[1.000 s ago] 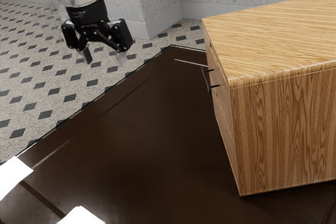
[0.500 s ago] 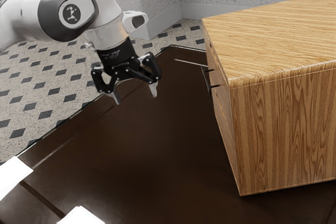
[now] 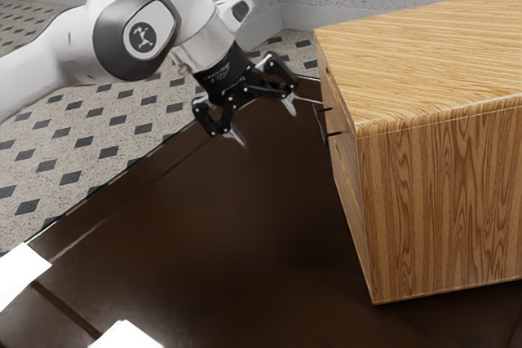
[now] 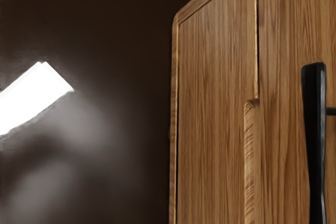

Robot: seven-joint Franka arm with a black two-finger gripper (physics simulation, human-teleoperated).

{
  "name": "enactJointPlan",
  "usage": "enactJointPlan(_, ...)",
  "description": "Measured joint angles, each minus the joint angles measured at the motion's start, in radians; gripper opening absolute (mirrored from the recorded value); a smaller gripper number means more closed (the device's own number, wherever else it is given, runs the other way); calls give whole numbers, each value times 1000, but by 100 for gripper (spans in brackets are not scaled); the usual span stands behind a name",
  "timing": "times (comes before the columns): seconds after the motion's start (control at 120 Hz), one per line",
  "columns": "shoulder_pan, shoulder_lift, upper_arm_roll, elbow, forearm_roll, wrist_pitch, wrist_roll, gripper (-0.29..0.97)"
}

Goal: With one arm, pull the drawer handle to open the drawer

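Wood box: the cabinet (image 3: 424, 79) stands on the dark brown table (image 3: 228, 234), on the exterior view's right.
Handle place: the black drawer handle (image 3: 327, 124) is on the thin face of the cabinet that looks toward the exterior view's left, high up on that face.
Handle pointing: it sticks out from the wood toward the gripper (image 3: 263, 122).
Handle long way: it is a long thin bar. In the exterior view it seems to run level along the face. In the wrist view the bar lies flat along the drawer front (image 4: 283, 51).
Hand: the gripper is spread wide and has nothing in it. It hangs over the table just beside the handle, tipped toward the cabinet. One fingertip is near the handle but not touching it.
Drawer: it looks closed, I think, since the front sits level with the wood around it.
Hard to see: the exterior view sees the handle's face almost edge-on, so the handle is just a small black shape there. In the wrist view one end of the bar is cut off at the picture's edge.
Exterior view shows: the white arm (image 3: 130, 30), the spread fingers and the tiled floor (image 3: 65, 144).
Wrist view shows: the wood front face-on, with thin lines around its panels, and a bright white patch (image 4: 31, 95) on the dark table.
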Motion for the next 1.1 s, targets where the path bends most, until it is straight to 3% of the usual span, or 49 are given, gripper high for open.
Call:
enactJointPlan(0.117,26,9,-16,-2,0,32,-20,68)
enactJointPlan(0.367,-31,26,-22,-12,4,68,-35,68)
enactJointPlan(1.1,-31,41,-41,-6,28,85,2,68)
